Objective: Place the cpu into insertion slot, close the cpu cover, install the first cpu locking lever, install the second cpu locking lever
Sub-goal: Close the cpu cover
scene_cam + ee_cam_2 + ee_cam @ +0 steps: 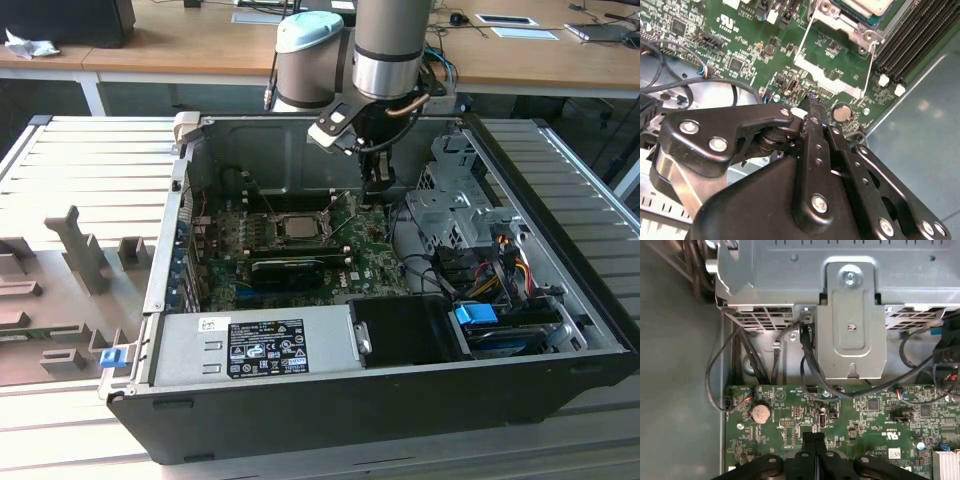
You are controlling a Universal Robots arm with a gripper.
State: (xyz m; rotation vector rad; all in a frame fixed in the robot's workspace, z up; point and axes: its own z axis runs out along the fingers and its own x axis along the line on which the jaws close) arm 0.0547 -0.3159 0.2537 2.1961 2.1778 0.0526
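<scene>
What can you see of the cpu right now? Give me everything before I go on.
The cpu is a small flat square with a dull silver-grey metal top. In the exterior view it lies flat inside the insertion slot, whose silvery frame borders it, on the green motherboard. Its top shows bare. Thin wire levers stick out beside the slot. The gripper hangs to the exterior view's right of it, fingers shut, not touching it.

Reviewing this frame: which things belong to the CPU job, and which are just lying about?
Job: dull silver square cpu; silvery-framed insertion slot; thin wire locking levers; black gripper.
Idle: long black rectangular card; silver power supply box; round coin battery; grey moulded tray.
</scene>
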